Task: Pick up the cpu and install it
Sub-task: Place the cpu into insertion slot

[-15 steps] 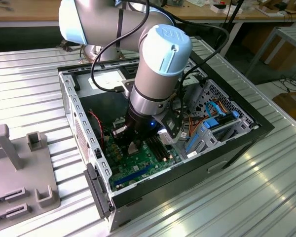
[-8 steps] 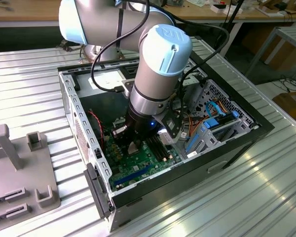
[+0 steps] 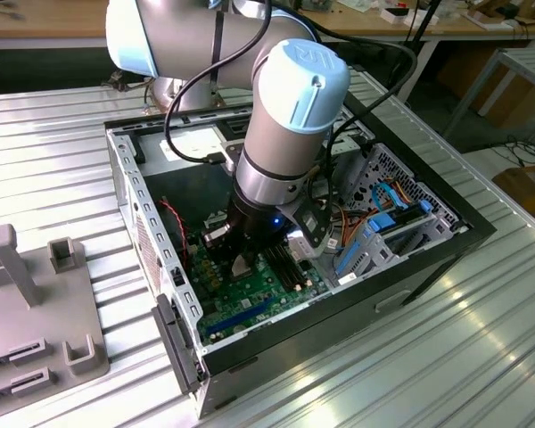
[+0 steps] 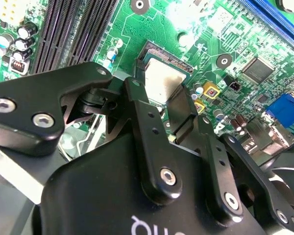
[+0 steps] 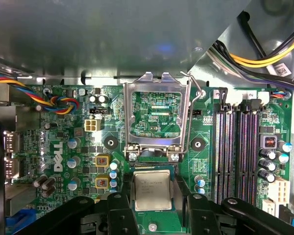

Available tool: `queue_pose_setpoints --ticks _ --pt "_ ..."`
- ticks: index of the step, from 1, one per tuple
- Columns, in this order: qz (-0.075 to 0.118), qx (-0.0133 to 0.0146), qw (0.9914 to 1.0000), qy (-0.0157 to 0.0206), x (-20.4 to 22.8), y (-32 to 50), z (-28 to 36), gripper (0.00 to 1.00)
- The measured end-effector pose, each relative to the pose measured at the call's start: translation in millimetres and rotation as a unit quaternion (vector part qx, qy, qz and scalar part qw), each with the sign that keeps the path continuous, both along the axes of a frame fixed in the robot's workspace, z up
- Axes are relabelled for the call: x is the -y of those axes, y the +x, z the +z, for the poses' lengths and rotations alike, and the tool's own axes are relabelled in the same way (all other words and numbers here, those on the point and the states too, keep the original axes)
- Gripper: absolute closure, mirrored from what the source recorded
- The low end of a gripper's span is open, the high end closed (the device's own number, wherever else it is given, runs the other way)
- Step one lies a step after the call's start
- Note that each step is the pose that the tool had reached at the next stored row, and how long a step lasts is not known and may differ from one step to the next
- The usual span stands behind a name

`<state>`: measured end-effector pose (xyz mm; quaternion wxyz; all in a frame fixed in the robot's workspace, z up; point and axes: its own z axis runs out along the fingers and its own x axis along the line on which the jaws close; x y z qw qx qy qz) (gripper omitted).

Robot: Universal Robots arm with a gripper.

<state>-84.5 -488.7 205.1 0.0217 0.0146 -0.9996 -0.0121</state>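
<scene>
The cpu (image 5: 152, 190), a pale silver-grey square chip, is held just above the dark socket (image 5: 152, 169) of the green motherboard (image 5: 63, 147), squarely in line with it. The socket's silver metal frame (image 5: 157, 117) is flipped up and open behind it, its lever (image 5: 196, 93) raised. My gripper (image 5: 157, 198) hangs low over the socket, its black fingers (image 5: 121, 208) gripping the chip on both sides. In the second wrist view the cpu (image 4: 161, 78) shows between the same fingers (image 4: 137, 98). In the exterior view my gripper (image 3: 241, 263) reaches down into the case.
The open computer case (image 3: 428, 259) lies on a ribbed metal table (image 3: 45, 160). Black memory slots (image 5: 235, 152) run beside the socket. Cable bundles (image 5: 264, 58) and a blue drive bay (image 3: 374, 232) crowd the exterior view's right. A grey fixture (image 3: 27, 294) stands at its left.
</scene>
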Motion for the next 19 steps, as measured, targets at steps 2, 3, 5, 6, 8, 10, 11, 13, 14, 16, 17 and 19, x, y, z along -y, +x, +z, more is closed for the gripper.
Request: queue_pose_setpoints --ticks 2,3,5,6,8,10,11,13,14,16,17,19 --pt "-0.001 0.0000 1.00000 0.0000 0.0 0.0 0.0 0.56" --pt "-0.004 0.0000 0.99999 0.0000 0.0 0.0 0.0 0.56" --pt "-0.008 0.0000 0.99997 0.0000 0.0 0.0 -0.2 0.56" --pt "-0.010 0.0000 0.99995 0.0000 0.0 0.0 -0.3 0.56" --pt "-0.014 0.0000 0.99990 0.0000 0.1 -0.1 -0.5 0.56" --pt "-0.017 0.0000 0.99985 0.0000 0.6 -0.2 -0.6 0.56" --pt "-0.018 0.0000 0.99984 0.0000 1.2 -0.1 -0.6 0.56" --pt "-0.019 0.0000 0.99983 0.0001 1.5 0.0 -1.0 0.56" --pt "-0.019 0.0000 0.99982 0.0000 1.5 0.0 -1.1 0.56" --pt "-0.023 0.0000 0.99974 0.0000 1.5 0.0 -1.6 0.56" --pt "-0.024 0.0000 0.99970 0.0000 1.5 0.0 -1.7 0.56" --pt "-0.026 0.0000 0.99966 0.0000 1.5 0.0 -1.9 0.56"
